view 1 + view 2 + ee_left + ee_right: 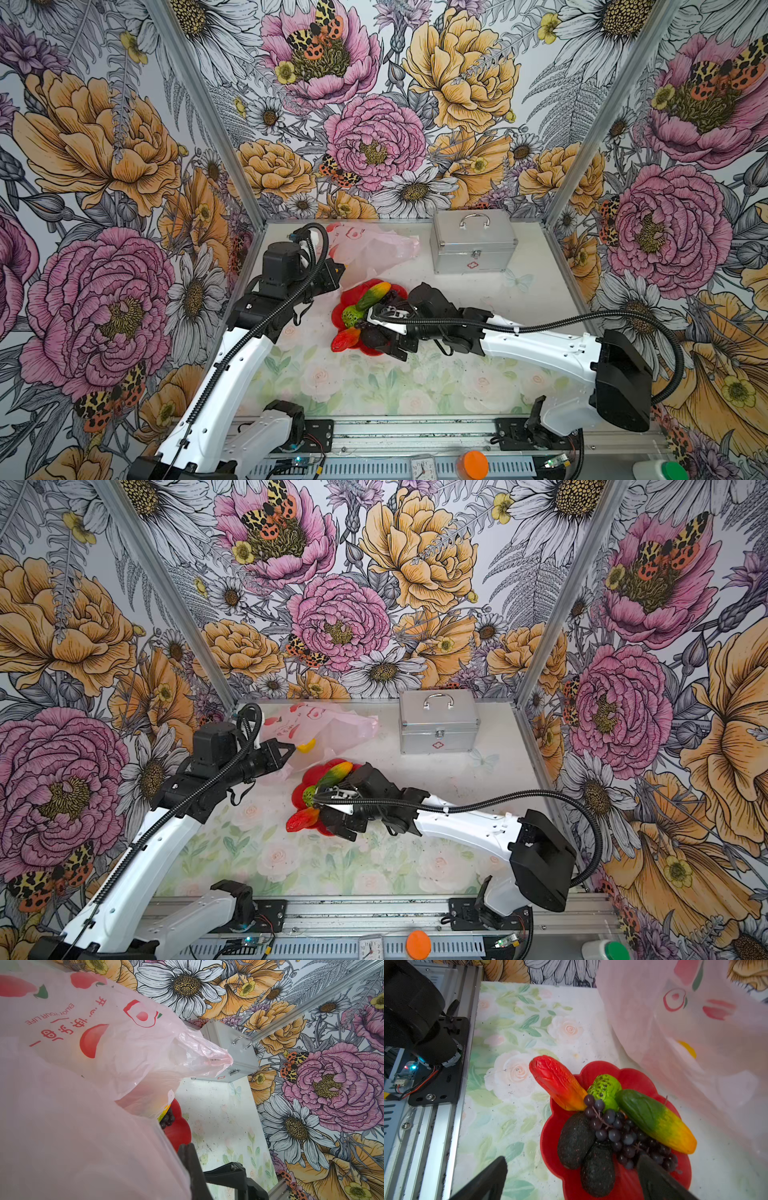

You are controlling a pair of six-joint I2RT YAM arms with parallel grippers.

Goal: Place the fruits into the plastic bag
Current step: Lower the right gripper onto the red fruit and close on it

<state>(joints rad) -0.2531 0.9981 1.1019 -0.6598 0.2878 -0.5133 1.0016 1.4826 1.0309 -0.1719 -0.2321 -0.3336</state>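
**A:** What sits closest, at the bottom edge?

**B:** An orange lid (473, 464) and a small clock (423, 468), in both top views.

**A:** And the plastic bag (374, 245)?

**B:** Above centre, just behind the red plate (345, 305) and left of the silver case (473, 243). The left gripper (289, 750) is clenched on the bag's near edge and holds it lifted. A yellow fruit (306, 746) shows through the film.

**A:** The other fruits?

**B:** On the plate at mid-frame: a bumpy green ball (605, 1088), a green-orange fruit (654, 1120), a grape bunch (623, 1134) and two blackish avocados (576, 1140). The red-orange fruit (556, 1082) pokes out over the plate's lower-left rim.

**A:** The right gripper (572, 1160)?

**B:** Spread wide and grasping nothing. It hovers over the avocados and grapes, with one finger on either side.
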